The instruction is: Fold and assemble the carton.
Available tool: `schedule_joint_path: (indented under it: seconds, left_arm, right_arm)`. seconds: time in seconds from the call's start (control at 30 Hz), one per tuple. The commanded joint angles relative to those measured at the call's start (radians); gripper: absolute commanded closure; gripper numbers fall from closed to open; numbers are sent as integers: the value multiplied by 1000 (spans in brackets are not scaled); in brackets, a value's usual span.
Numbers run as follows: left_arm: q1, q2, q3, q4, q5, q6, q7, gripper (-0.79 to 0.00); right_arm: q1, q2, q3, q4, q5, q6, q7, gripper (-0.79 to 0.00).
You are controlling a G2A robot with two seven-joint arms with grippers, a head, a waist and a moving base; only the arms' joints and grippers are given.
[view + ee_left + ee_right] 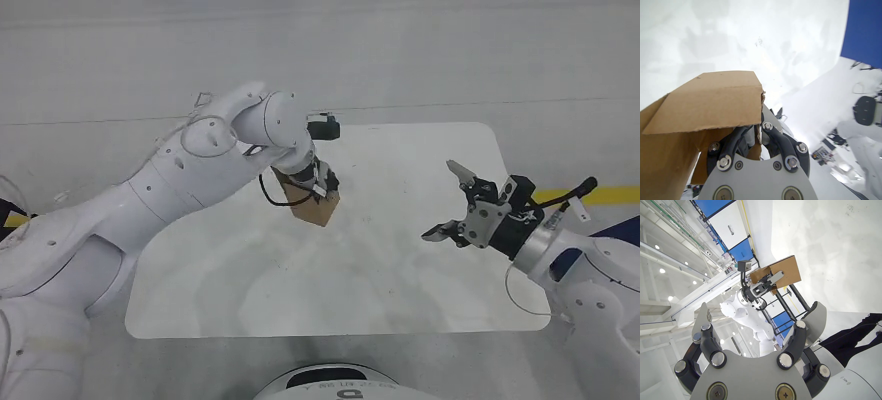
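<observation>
Findings, largest item first.

Counter (400,270): white, rounded corners, surface scuffed with faint grey marks.

Carton (312,207): brown corrugated board, partly formed. It sits over the rear-left area of the counter as seen in the top view, tilted rather than square to the counter edges. Its lowest corner is clear of the surface. In my left wrist view one panel is folded across the opening, and the cut edge nearest my fingers is ragged.

Left end effector (775,276): closed onto one wall of the carton. My right wrist view shows one finger lying flat against the outer face of that wall, with the opposing finger inside the carton. The carton is carried by this grip alone.

Right end effector (440,200): fingers spread wide, nothing between them. It is positioned over the right side of the counter, well apart from the carton, with its open side facing toward the carton and my left arm.
</observation>
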Motion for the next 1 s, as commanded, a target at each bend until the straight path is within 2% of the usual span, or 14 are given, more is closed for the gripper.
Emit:
schedule_joint_path:
  seconds: [0.0, 0.07, 0.13, 0.17, 0.23, 0.27, 0.37, 0.5, 0.6, 0.73, 0.83, 0.97]
  left_arm:
    - [-7, -36, 60, 1, 44, -9, -9, -249]
    - [-9, -70, 96, 16, 75, -17, -16, -326]
    - [7, -103, 96, 51, 119, -31, -31, -360]
    - [12, -117, 96, 70, 139, -36, -36, -409]
    - [12, -143, 96, 107, 154, -43, -43, -760]
    - [5, -154, 96, 123, 153, -45, -45, -785]
    - [-21, -174, 65, 172, 102, -43, -43, -785]
    - [-59, -166, -21, 252, -2, -41, -41, -785]
    - [-75, -127, -100, 336, -65, -42, -42, -785]
    - [-44, -33, -215, 451, -107, -58, -58, -785]
    - [29, 52, -326, 483, -137, -84, -79, -785]
    - [191, 156, -498, 421, -209, -88, -57, -785]
  right_arm:
    - [-1, 0, -16, 0, -7, -7, -10, -785]
    - [-5, -1, -32, 0, -11, -16, -20, -785]
    - [-13, -3, -42, 0, -11, -28, -31, -785]
    - [-18, -3, -46, 0, -12, -32, -36, -785]
    - [-24, -4, -50, 0, -15, -39, -41, -785]
    - [-27, -4, -49, 0, -16, -42, -40, -785]
    - [-37, -4, -38, 0, -12, -53, -35, -785]
    - [-41, -3, -32, 0, -20, -53, -15, -785]
    - [-28, 2, -49, 0, -58, -24, 5, -785]
    - [11, 13, -118, 0, -147, 34, 32, -785]
    - [74, 22, -207, 37, -252, 47, 70, -785]
    - [200, 33, -375, 117, -437, 23, 137, -785]
